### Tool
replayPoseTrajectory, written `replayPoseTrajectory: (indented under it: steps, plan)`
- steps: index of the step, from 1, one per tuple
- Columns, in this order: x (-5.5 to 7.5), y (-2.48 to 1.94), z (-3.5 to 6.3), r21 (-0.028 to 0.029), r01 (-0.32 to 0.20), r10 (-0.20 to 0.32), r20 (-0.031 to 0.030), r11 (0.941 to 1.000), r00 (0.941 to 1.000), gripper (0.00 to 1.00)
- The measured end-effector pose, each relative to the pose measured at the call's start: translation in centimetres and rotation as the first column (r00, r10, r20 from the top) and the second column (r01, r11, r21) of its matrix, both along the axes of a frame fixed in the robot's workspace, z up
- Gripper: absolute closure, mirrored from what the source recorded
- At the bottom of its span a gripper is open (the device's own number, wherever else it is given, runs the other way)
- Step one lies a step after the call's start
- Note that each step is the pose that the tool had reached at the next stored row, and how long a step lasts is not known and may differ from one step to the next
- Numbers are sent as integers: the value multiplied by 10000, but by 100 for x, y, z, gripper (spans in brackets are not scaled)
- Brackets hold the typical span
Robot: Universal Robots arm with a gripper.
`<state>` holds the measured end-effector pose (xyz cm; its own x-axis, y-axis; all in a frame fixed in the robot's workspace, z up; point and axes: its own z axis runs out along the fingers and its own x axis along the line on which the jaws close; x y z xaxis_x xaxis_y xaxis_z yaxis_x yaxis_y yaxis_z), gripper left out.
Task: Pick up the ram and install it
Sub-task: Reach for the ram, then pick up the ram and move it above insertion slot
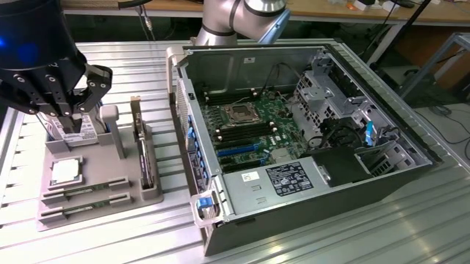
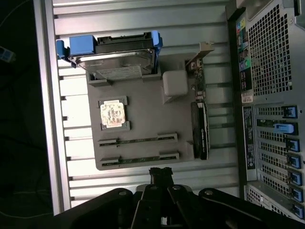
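Observation:
Two ram sticks, thin green boards, lie in parallel slots at the near end of a grey fixture tray (image 1: pixel 96 181). One ram stick (image 1: pixel 82 192) (image 2: pixel 138 140) sits just behind the other (image 1: pixel 82 208) (image 2: pixel 139 156). My black gripper (image 1: pixel 67 122) (image 2: pixel 161 172) hangs above the tray, shut, with nothing between its fingers. In the exterior view it overlaps the hard drive end of the tray. In the wrist view its tips sit just off the tray's edge beside the ram. The open computer case (image 1: pixel 309 137) shows the motherboard with dark memory slots (image 1: pixel 245 132).
On the tray also stand a silver hard drive (image 2: pixel 116 59) in blue rails, a processor (image 1: pixel 65 169) (image 2: pixel 113 113) and an upright expansion card (image 1: pixel 144 151) (image 2: pixel 200 126). The case's back panel (image 2: pixel 269 95) is beside the tray. All rests on a ribbed metal table (image 1: pixel 345 236).

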<state>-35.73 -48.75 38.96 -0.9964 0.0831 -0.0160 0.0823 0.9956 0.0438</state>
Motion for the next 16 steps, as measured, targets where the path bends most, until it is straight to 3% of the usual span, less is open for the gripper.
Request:
replayPoseTrajectory:
  steps: [7, 11, 13, 16]
  plan:
    - [-1, 0, -8, 0, 0, 0, 4, 10000, 10000, 90]
    - [-1, -15, -166, -1, 215, -215, 4, 9998, 9998, 90]
    - [-3, -40, -250, -2, -347, 347, -13, 9994, 9994, 90]
    - [-2, -41, -373, -1, -1688, 1688, -16, 9856, 9856, 90]
